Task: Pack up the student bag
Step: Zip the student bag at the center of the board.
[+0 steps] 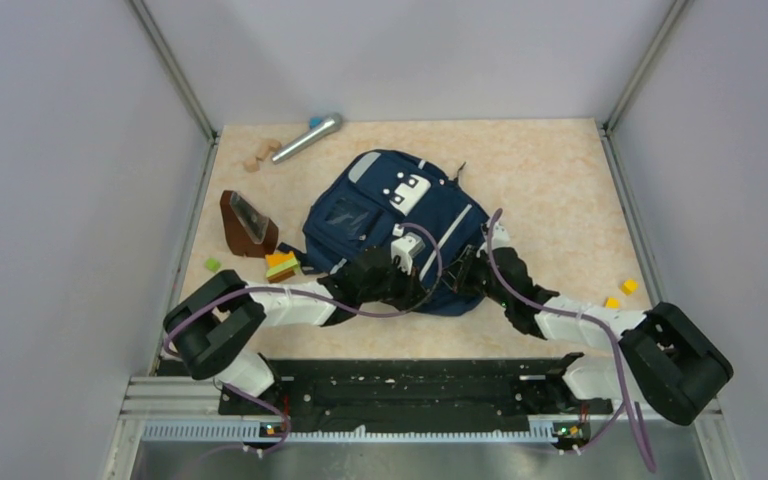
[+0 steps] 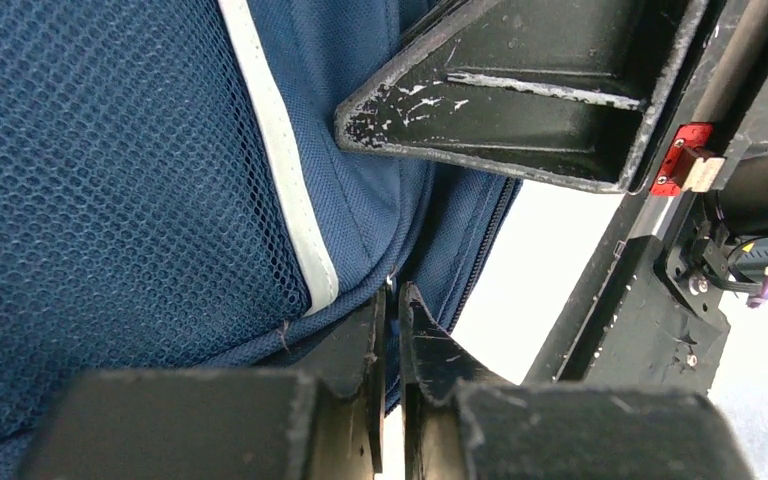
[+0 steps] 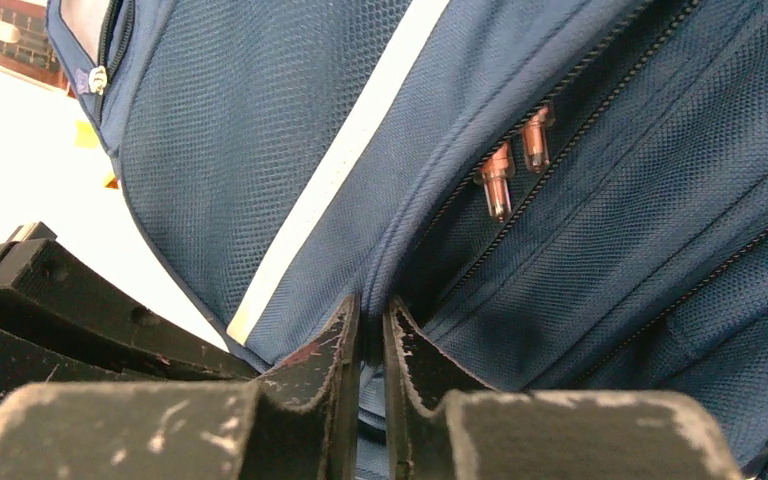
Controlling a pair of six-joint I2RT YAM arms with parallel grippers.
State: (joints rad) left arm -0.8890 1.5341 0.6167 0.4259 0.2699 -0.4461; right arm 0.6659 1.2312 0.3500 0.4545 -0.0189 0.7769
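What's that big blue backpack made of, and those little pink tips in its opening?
The student bag: matte woven synthetic, probably nylon or polyester; a fine grid weave shows close up. Its mesh panel: open netting in the same blue. The pen ends: glossy, pinkish, translucent pieces, likely plastic or rubber; hard to tell which.

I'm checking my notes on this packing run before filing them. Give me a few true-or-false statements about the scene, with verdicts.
1. The left gripper and the right gripper are both shut on the fabric of the student bag. True.
2. The microphone lies inside the student bag. False: it lies on the table, beyond the bag.
3. Two copper-coloured pen ends sit side by side. True.
4. The bag's stripe is red. False: it is light grey.
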